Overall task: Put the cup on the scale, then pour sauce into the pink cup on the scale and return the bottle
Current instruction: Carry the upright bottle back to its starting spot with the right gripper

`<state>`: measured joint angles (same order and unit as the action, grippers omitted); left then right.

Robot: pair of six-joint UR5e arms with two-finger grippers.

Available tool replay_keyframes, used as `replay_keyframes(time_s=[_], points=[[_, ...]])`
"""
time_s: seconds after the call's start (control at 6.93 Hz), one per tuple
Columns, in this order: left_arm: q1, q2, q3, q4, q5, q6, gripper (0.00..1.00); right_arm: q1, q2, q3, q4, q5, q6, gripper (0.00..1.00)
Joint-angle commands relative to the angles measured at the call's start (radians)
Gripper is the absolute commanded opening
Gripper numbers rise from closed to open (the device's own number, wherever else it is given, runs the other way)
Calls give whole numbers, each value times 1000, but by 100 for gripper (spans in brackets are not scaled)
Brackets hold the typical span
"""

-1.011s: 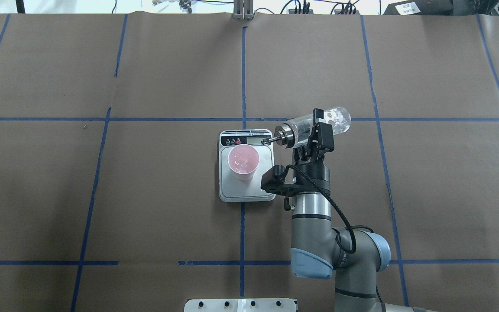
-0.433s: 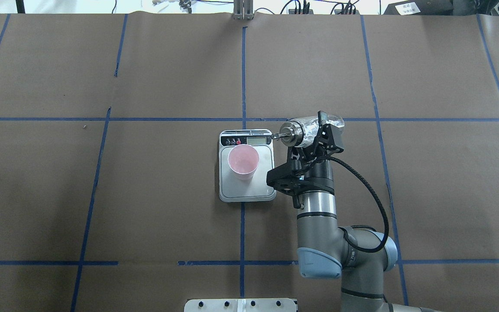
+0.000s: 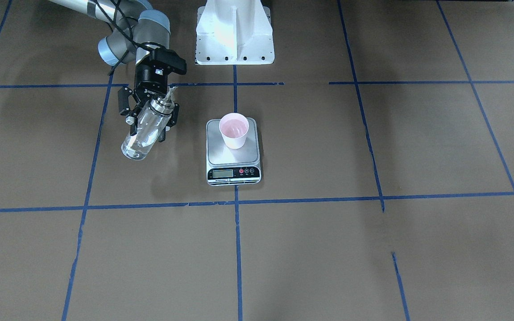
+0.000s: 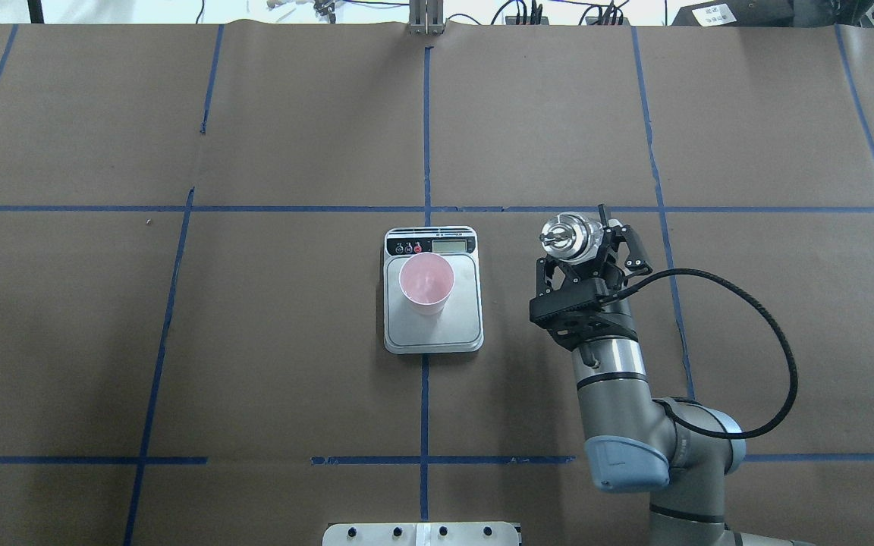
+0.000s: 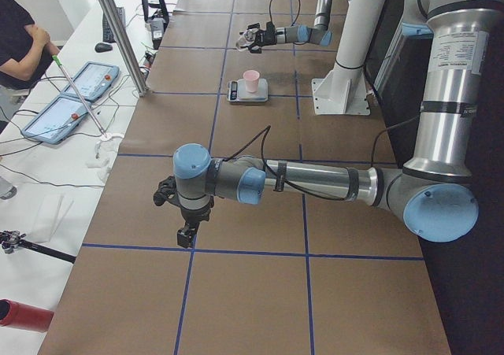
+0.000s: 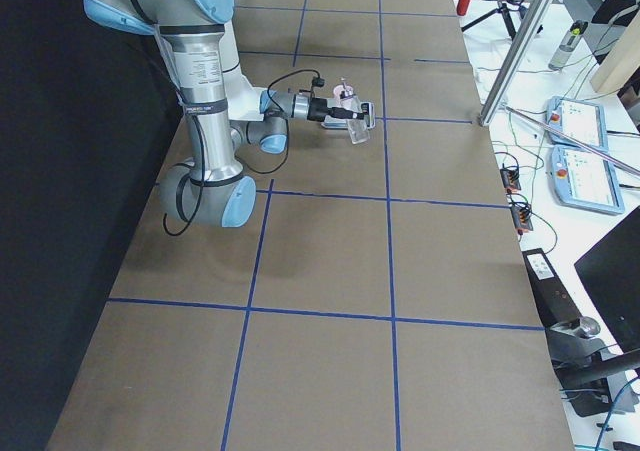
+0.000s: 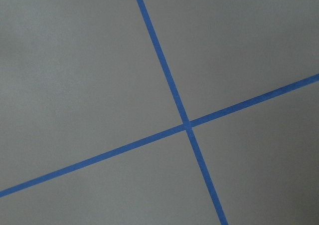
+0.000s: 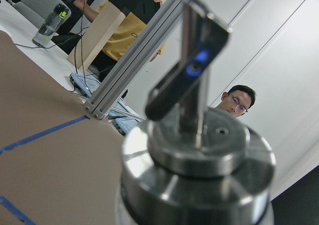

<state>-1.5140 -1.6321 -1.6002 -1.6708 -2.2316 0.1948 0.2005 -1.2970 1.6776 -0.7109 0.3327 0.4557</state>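
The pink cup (image 4: 426, 282) stands upright on the scale (image 4: 432, 334), also seen in the front view as cup (image 3: 234, 130) on scale (image 3: 232, 156). My right gripper (image 4: 587, 246) is shut on the glass bottle (image 4: 563, 234), held above the table to the right of the scale, clear of it. The bottle (image 3: 138, 142) is nearly upright, silver cap up, its base leaning away from the robot. The right wrist view shows its cap and spout (image 8: 197, 150) close up. My left gripper (image 5: 183, 231) shows only in the exterior left view, well above bare table; I cannot tell its state.
The white robot pedestal (image 3: 234, 31) stands behind the scale. Blue tape lines (image 7: 187, 124) grid the brown table. Tablets (image 5: 75, 95) and a metal post (image 5: 118, 32) lie beyond the table's far edge, where operators sit.
The right gripper has moved right, away from the scale, and turned the bottle from lying level with its spout by the cup to nearly upright. The cup has stayed on the scale.
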Motion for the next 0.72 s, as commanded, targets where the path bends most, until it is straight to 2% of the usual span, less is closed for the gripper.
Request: replay_keyframes(time_s=[0.0,0.14,0.29,0.43,0.58], points=[[0,0,-44,49,1,0,100,52,-60,31,38,148,275,0],[0,0,-49,51,1,-2,100,88,-94,34,38,195,291,0],[0,0,-49,51,1,-2,100,144,-123,34,36,297,345,0],[-2,0,-49,51,1,-2,100,196,-148,39,36,403,552,0],[0,0,-53,52,1,-3,100,218,-154,40,36,446,608,0]])
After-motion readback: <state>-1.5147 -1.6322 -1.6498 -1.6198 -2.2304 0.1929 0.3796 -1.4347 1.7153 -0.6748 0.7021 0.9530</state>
